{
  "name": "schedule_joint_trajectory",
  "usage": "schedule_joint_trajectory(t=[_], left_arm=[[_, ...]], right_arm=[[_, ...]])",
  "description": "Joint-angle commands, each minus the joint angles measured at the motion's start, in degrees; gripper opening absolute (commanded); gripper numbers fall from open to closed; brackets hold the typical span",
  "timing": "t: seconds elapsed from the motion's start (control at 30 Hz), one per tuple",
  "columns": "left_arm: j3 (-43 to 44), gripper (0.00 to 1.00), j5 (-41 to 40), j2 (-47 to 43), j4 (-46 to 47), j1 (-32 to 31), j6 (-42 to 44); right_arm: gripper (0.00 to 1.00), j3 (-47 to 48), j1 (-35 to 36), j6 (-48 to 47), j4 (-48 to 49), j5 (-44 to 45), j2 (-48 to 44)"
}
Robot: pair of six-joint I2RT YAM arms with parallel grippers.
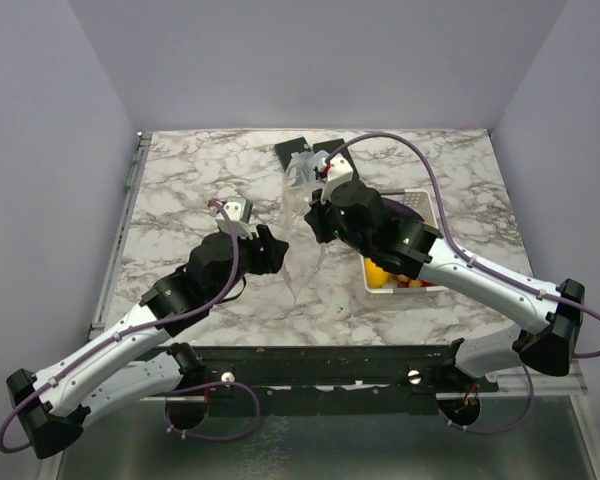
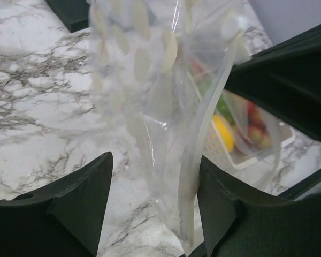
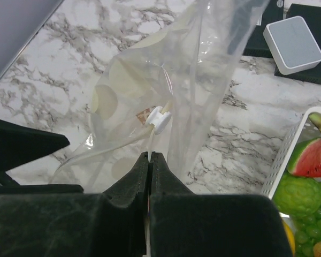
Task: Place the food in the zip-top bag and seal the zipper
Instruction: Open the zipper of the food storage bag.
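Slack should be avoided while the open left pincer [image 2: 155,160] is closed on one lip of the zip-top bag [image 3: 128,85] clamped by the right pincer [image 3: 150,155].

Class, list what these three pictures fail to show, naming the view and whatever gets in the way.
Overhead: most of the basket and its food, hidden under the right arm.
Right wrist: the basket's far side, cut off by the picture's edge.
Left wrist: the food, blurred behind the bag.
Right wrist: the zipper's end, hidden inside the shut right gripper.
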Motion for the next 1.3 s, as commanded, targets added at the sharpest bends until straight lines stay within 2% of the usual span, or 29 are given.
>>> schedule_joint_trajectory(t=[0.0, 0.17, 0.57, 0.73, 1.03, 1.27], left_arm=[[3.2, 0.67, 6.6, -3.3, -0.7, 0.1, 2.2], [5.5, 0.75, 10.1, -4.5, -1.8, 0.1, 4.9], [12.8, 0.86, 5.3, -4.8, -6.5, 0.1, 11.6], [16.0, 0.9, 0.1, -1.8, -7.6, 0.1, 7.4], [21.5, 0.91, 3.3, 5.2, -11.1, 0.1, -0.2], [25.6, 0.91, 4.3, 7.8, -17.6, 0.1, -4.3]], right_arm=[[0.01, -2.7, 0.0, -3.4, 0.7, -1.9, -3.3], [0.01, -5.0, 0.0, -5.5, 0.3, -4.6, -5.7], [0.01, -10.7, 0.1, -13.6, -3.0, -19.2, -13.6], [0.01, -14.8, 0.1, -18.1, -1.8, -23.0, -17.0], [0.01, -21.2, 0.5, -25.7, 2.7, -26.1, -22.5], [0.01, -24.3, 1.4, -30.6, 7.0, -22.1, -25.8]])
